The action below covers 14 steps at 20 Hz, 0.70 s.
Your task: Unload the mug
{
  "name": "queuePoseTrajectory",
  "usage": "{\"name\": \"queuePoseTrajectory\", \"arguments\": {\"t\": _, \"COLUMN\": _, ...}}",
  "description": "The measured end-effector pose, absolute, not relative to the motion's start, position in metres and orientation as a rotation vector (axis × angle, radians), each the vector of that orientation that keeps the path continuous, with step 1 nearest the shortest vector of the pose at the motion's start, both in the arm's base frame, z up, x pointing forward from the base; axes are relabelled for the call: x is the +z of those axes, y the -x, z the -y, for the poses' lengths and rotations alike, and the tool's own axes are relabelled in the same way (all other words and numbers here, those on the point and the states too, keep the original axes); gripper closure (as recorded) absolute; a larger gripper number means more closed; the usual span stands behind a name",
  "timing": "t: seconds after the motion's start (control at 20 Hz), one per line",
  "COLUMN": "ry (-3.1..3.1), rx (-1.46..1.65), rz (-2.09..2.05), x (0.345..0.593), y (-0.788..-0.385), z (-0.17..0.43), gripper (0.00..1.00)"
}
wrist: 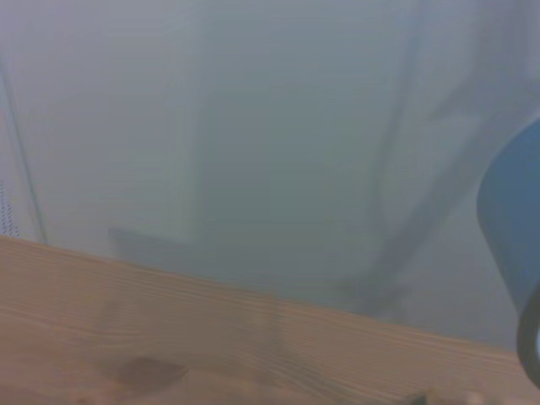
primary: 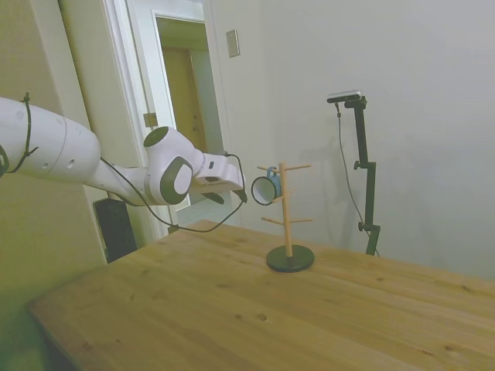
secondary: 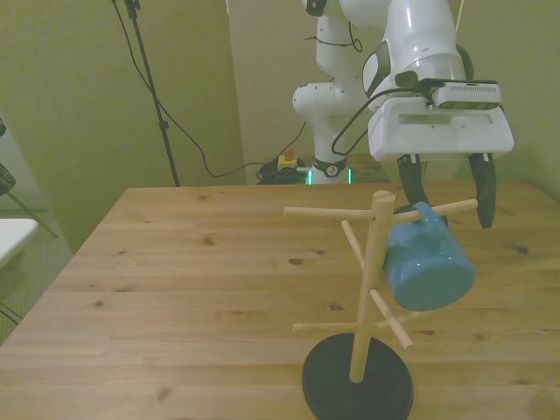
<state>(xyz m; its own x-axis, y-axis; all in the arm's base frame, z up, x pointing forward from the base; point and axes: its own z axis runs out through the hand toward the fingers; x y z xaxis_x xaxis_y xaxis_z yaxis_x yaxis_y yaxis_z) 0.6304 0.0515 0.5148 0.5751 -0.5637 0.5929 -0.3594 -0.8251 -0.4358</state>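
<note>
Mug (secondary: 429, 267), light blue with a dark rim, hangs by its loop handle from an upper peg of the wooden peg tree (secondary: 371, 289), on the side toward the front view's right. It tilts, its closed bottom facing the front camera; in the side view its pale mouth (primary: 265, 189) faces the arm. The tree stands on a dark round base (primary: 290, 258) on the desk (primary: 232, 309).

The end effector (secondary: 446, 206) is level with the tree's top pegs, behind the mug as the front view shows it. Its two dark fingers (secondary: 483, 188) are spread wide, one behind the mug's handle, the other off to its right in the front view, with a clear gap between them. Whether either finger touches the mug cannot be told. In the side view the end effector (primary: 238, 193) sits just beside the mug's rim, on the side away from the tree's stem.

The wrist view is blurred; a blue curve of the mug (wrist: 510, 228) shows at one edge, with the desk's wood (wrist: 169, 337) below a pale wall.
</note>
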Motion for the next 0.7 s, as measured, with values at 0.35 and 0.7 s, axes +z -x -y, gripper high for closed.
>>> {"name": "queuePoseTrajectory", "arguments": {"t": 0.35, "ry": 2.487, "rx": -1.094, "rz": -0.798, "x": 0.527, "y": -0.629, "z": -0.051, "gripper": 0.00}}
{"name": "queuePoseTrajectory", "arguments": {"t": 0.7, "ry": 2.440, "rx": -1.123, "rz": -0.850, "x": 0.530, "y": -0.644, "z": -0.029, "gripper": 0.00}}
